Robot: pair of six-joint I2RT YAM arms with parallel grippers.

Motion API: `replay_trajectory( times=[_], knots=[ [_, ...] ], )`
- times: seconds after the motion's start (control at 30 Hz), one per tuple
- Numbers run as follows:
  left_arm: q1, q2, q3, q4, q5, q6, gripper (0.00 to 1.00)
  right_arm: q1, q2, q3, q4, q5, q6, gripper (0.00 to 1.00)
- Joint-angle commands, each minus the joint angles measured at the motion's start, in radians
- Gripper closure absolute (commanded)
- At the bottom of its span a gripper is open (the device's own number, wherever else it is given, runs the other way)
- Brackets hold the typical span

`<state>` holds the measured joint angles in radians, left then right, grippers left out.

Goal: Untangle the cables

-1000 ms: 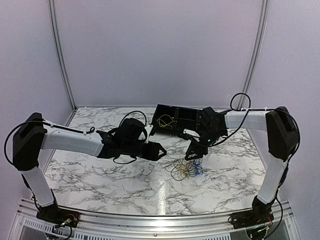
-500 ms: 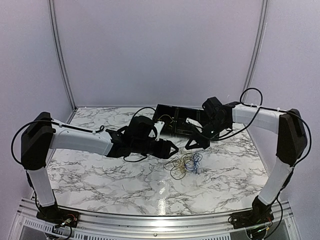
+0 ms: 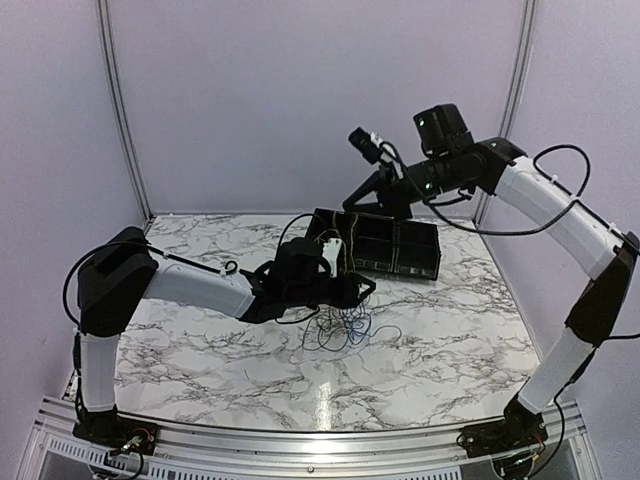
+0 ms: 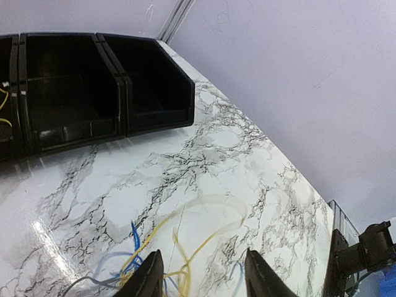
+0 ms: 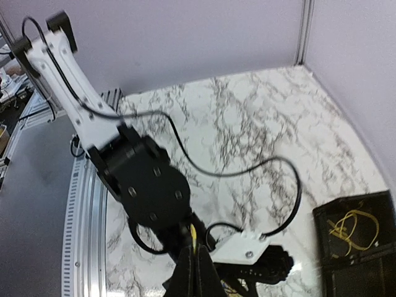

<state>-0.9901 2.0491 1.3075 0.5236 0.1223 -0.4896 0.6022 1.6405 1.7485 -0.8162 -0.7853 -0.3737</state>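
Observation:
The cables lie as a small tangle (image 3: 340, 325) on the marble table (image 3: 200, 350). My left gripper (image 3: 362, 290) hovers low over the tangle. In the left wrist view its jaws (image 4: 204, 275) stand apart, with a blurred yellow cable (image 4: 198, 247) and a blue cable (image 4: 135, 238) between them. I cannot pick out a black cable. My right gripper (image 3: 352, 202) is raised high above the bin. Its fingers (image 5: 195, 257) are shut, and a short yellow strand (image 5: 193, 238) pokes out of the tips.
A black bin (image 3: 400, 250) with several compartments stands at the back of the table. Its left compartment holds a yellow wire (image 3: 330, 243), also visible in the right wrist view (image 5: 349, 226). The left arm (image 5: 142, 179) lies under the right gripper.
The right gripper shut at the tangle, then rose high above the bin. The left gripper moved right onto the tangle and its jaws narrowed. The tangle shifted left.

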Motion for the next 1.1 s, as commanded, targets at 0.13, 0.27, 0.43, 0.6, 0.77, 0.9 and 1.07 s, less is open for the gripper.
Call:
replay_trajectory(
  times=[0.13, 0.27, 0.43, 0.6, 0.77, 0.9, 1.07],
  knots=[
    [-0.002, 0.090, -0.093, 0.145, 0.017, -0.108, 0.62, 0.006, 0.032, 0.474, 0.095, 0.023, 0.226, 1.00],
    [-0.002, 0.102, -0.150, 0.157, 0.016, -0.149, 0.62, 0.003, 0.031, 0.592, 0.203, 0.164, 0.224, 1.00],
    [-0.002, 0.100, -0.209, 0.162, 0.001, -0.183, 0.63, -0.016, 0.004, 0.583, 0.390, 0.285, 0.201, 1.00],
    [-0.001, 0.075, -0.252, 0.162, -0.024, -0.181, 0.63, -0.077, 0.063, 0.693, 0.548, 0.333, 0.253, 1.00],
    [-0.002, 0.094, -0.270, 0.161, 0.023, -0.181, 0.76, -0.083, 0.083, 0.765, 0.695, 0.398, 0.277, 1.00],
    [-0.001, 0.065, -0.328, 0.154, 0.001, -0.174, 0.89, -0.084, 0.077, 0.797, 0.784, 0.471, 0.224, 1.00],
    [0.004, -0.020, -0.430, 0.146, -0.027, -0.149, 0.94, -0.084, 0.063, 0.797, 0.850, 0.500, 0.165, 1.00]
  ],
)
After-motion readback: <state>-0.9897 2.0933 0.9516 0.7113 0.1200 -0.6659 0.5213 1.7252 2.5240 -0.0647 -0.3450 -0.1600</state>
